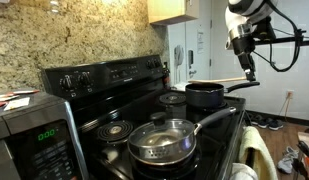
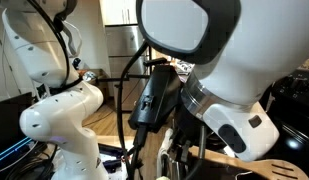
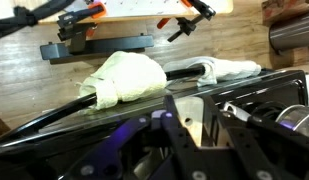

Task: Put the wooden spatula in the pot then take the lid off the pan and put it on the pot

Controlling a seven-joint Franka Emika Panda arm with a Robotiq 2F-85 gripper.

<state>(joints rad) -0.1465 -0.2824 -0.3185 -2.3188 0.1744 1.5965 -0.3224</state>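
Note:
My gripper (image 1: 251, 70) hangs at the stove's right side, just right of the pot (image 1: 204, 97), a small, deep black saucepan on a back burner. It is shut on the wooden spatula (image 1: 240, 86), whose pale length slants from the fingers toward the pot's rim. In the wrist view the gripper (image 3: 190, 102) pinches the spatula's light-wood end (image 3: 191, 125), which has a small hole in it. The pan (image 1: 144, 155) sits on the front burner with the glass lid (image 1: 162, 138) on it. Its long handle (image 1: 216, 117) points right.
The black stove (image 1: 114, 100) has a raised control panel at the back, and a microwave (image 1: 34, 135) stands to its left. A pale towel (image 3: 129, 75) hangs on the oven door bar. The white robot arm (image 2: 224, 70) fills most of an exterior view.

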